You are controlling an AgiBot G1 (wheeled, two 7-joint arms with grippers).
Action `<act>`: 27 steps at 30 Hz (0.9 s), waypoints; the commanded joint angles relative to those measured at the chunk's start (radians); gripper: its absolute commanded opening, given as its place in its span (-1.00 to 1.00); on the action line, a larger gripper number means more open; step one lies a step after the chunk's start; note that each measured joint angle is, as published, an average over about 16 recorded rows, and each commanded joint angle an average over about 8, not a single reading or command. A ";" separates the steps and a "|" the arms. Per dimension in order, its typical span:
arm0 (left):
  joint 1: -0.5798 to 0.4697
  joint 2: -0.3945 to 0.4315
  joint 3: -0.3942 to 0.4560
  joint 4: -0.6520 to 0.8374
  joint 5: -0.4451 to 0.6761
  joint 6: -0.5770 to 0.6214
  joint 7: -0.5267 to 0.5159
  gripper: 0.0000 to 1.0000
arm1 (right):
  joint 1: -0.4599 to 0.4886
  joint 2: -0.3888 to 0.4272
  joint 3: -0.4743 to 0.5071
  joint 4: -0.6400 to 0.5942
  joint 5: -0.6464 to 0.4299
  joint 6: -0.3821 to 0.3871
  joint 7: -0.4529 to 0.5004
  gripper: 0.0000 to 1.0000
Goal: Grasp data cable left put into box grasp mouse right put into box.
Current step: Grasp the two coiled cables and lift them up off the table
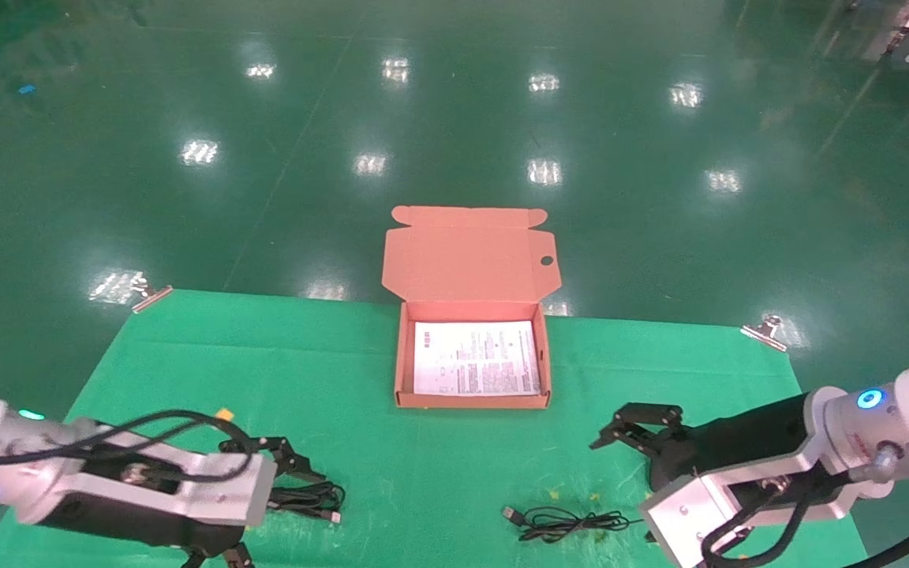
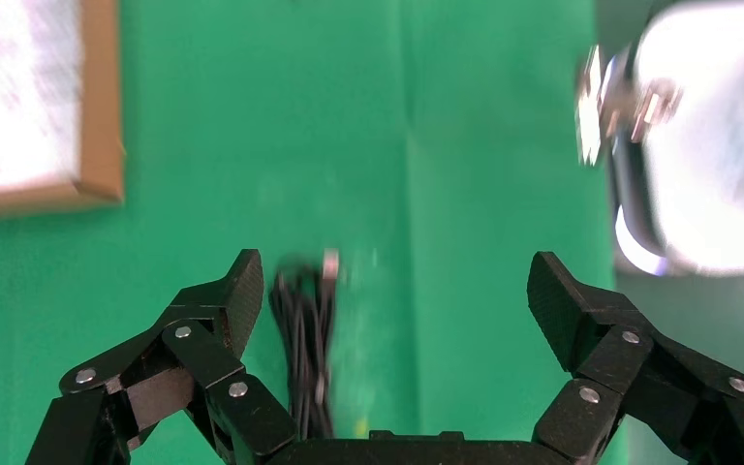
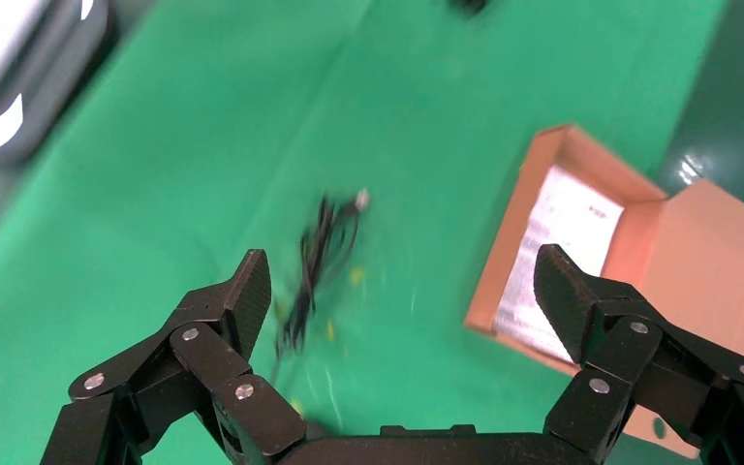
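Observation:
The box [image 1: 466, 254] stands open at the far middle of the green cloth, lid back, with a printed sheet [image 1: 476, 359] lying inside. The data cable [image 1: 308, 499], a black bundle with a silver plug, lies at the near left. My left gripper [image 1: 290, 483] is open well above it; in the left wrist view the bundle [image 2: 305, 339] lies between the fingers of the gripper [image 2: 395, 281], close to one. My right gripper [image 1: 632, 430] is open at the near right. The mouse's thin black cord [image 1: 565, 521] lies beside it, also in the right wrist view [image 3: 315, 262]. The mouse itself is hidden.
Metal clips [image 1: 151, 298] [image 1: 766, 331] hold the cloth's far corners. The right wrist view shows the box [image 3: 659, 223] beyond the open right gripper [image 3: 402, 271]. The left wrist view shows a box corner [image 2: 102, 145] and my own base. Green floor lies beyond the table.

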 commanded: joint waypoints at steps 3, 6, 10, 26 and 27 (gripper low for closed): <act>-0.017 0.027 0.043 0.013 0.106 -0.025 0.020 1.00 | -0.014 -0.025 -0.040 0.000 -0.099 0.039 -0.020 1.00; -0.020 0.045 0.068 0.020 0.174 -0.049 0.023 1.00 | -0.036 -0.041 -0.060 -0.002 -0.161 0.075 -0.015 1.00; -0.021 0.070 0.095 0.034 0.253 -0.088 0.017 1.00 | -0.071 -0.060 -0.080 -0.005 -0.227 0.123 0.009 1.00; -0.021 0.222 0.144 0.325 0.394 -0.255 0.074 1.00 | -0.173 -0.164 -0.109 -0.122 -0.367 0.251 0.189 1.00; -0.024 0.232 0.141 0.360 0.390 -0.263 0.082 1.00 | -0.173 -0.174 -0.109 -0.142 -0.369 0.258 0.191 1.00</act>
